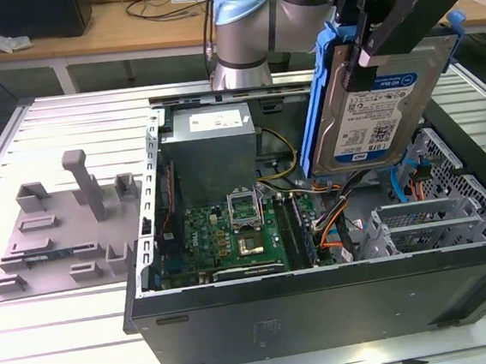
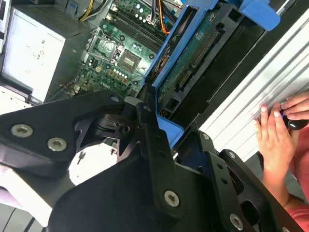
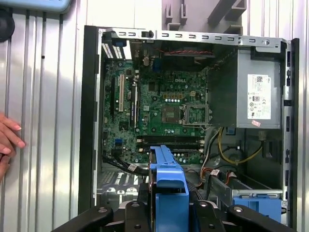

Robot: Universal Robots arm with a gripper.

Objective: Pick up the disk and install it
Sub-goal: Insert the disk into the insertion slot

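One disk (image 1: pixel 375 109) aloft, clamped firmly in the gripper (image 1: pixel 366 50).
Exterior view: it hangs upright at one o'clock above the case (image 1: pixel 324 312). Second wrist view: blue carrier (image 2: pixel 170 130) pinched between the fingers (image 2: pixel 153 145). First wrist view: carrier over the motherboard (image 3: pixel 159 106); holding it square should help.

Silver-grey disk (image 1: pixel 387 108) with a white-and-blue label, framed by a bright blue carrier (image 1: pixel 314 102). Black gripper (image 1: pixel 359 50). Arm (image 1: pixel 243 44) silver with a pale blue cap. Case (image 1: pixel 324 312) black outside, bare grey metal inside. Green board (image 1: pixel 239 234) dotted with black and silver parts. Grey supply box (image 1: pixel 209 146) with a white label. Orange and yellow wires (image 1: pixel 331 218). Silver cage (image 1: pixel 443 163) punched with a grid of holes. Mauve-grey fixture (image 1: pixel 59 234). Pale table (image 1: pixel 62 354), ribbed in long stripes. Tan bench (image 1: pixel 116 26)
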